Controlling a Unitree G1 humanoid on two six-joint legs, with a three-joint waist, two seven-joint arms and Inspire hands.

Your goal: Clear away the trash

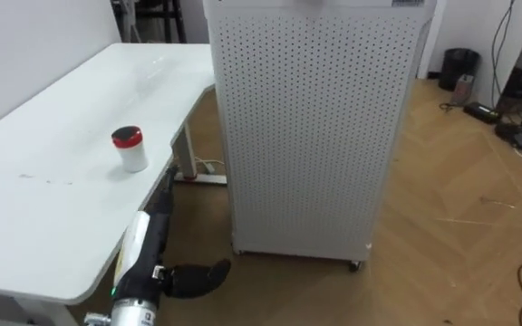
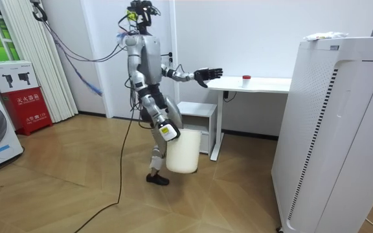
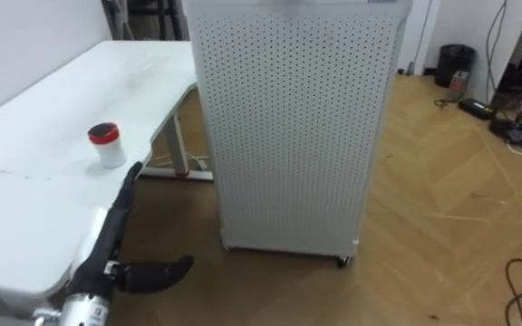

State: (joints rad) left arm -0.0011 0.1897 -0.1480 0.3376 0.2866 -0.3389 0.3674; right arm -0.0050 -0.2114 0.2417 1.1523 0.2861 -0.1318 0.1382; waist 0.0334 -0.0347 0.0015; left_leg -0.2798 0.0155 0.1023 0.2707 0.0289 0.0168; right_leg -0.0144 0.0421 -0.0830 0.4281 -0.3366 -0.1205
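white bin [image 2: 183, 152] contents hidden | red-lidded jar [image 1: 130, 148] on table [image 1: 43, 208] | left hand [image 1: 193, 278] outstretched

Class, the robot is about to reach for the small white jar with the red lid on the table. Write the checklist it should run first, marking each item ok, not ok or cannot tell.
1. Small white jar with red lid stands upright on the white table: ok.
2. Left hand is open and holds nothing: ok.
3. Left hand is at the jar: not ok. It hangs off the table's edge, apart from the jar.
4. Tabletop around the jar is free of other things: ok.
5. White bin is held securely at the right hand: cannot tell.
6. Tall white perforated cabinet stands clear of the reach: ok, likely.
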